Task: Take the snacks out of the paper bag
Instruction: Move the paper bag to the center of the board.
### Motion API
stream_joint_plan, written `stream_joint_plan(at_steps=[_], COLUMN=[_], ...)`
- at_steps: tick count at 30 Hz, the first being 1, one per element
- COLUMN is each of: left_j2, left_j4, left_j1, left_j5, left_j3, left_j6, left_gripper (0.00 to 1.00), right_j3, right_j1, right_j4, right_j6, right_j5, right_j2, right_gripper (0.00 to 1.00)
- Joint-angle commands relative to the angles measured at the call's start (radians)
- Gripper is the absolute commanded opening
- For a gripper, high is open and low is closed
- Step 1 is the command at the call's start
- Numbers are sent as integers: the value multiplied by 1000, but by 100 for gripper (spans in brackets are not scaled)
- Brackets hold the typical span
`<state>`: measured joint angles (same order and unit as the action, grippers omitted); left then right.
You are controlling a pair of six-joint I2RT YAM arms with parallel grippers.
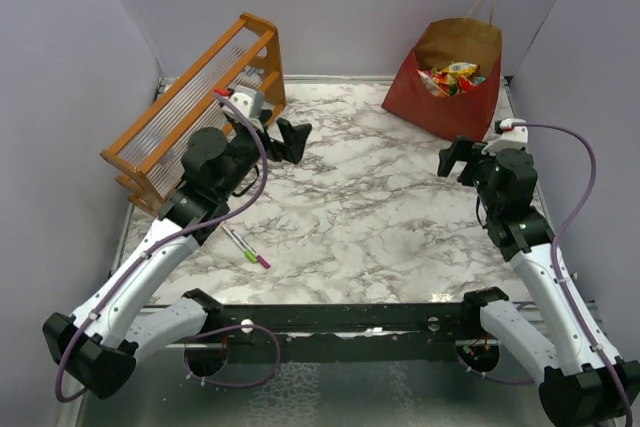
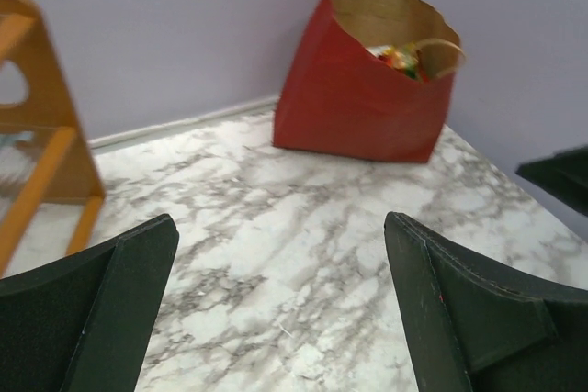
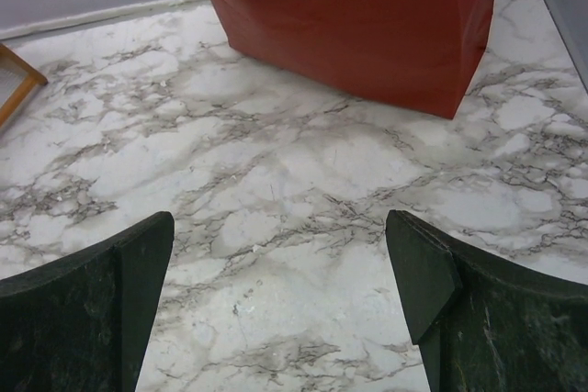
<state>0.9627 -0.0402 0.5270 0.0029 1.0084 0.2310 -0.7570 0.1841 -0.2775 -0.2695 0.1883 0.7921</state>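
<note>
The dark red paper bag [image 1: 435,97] stands open at the back right corner of the marble table, its tan handles up. Several colourful snacks [image 1: 455,78] lie inside it, red, orange and yellow. In the left wrist view the paper bag [image 2: 358,107] shows ahead with the snacks [image 2: 397,56] peeking over its rim. My left gripper [image 1: 290,137] is open over the table, well left of the bag, nothing between its fingers. Also open and empty, my right gripper [image 1: 455,157] hovers just in front of the paper bag [image 3: 367,16].
An orange wooden rack [image 1: 195,112] leans at the back left, close to the left arm. A green marker [image 1: 240,245] and a pink marker [image 1: 255,255] lie on the table near the front left. Purple walls close in the back and both sides.
</note>
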Motion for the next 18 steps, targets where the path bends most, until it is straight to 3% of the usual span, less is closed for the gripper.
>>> stream_joint_plan(at_steps=[1,7,13,18], left_j2=[58,142,153,157], left_j4=[-122,-129,-144,-155], left_j1=[100,193,214,216], left_j5=[86,105,85,67], left_j3=[-24,-16,-27,-32], left_j6=[-44,-75,-108,-124], left_gripper=[98,96,95,96], right_j3=[-12,-109,-264,-306], right_j1=[-12,-16,-18,-17], right_j4=[119,182,245,375], right_j6=[10,82,289,515], right_j5=[-48,-102,-170,-248], right_j2=[16,141,345,449], right_gripper=[99,99,92,91])
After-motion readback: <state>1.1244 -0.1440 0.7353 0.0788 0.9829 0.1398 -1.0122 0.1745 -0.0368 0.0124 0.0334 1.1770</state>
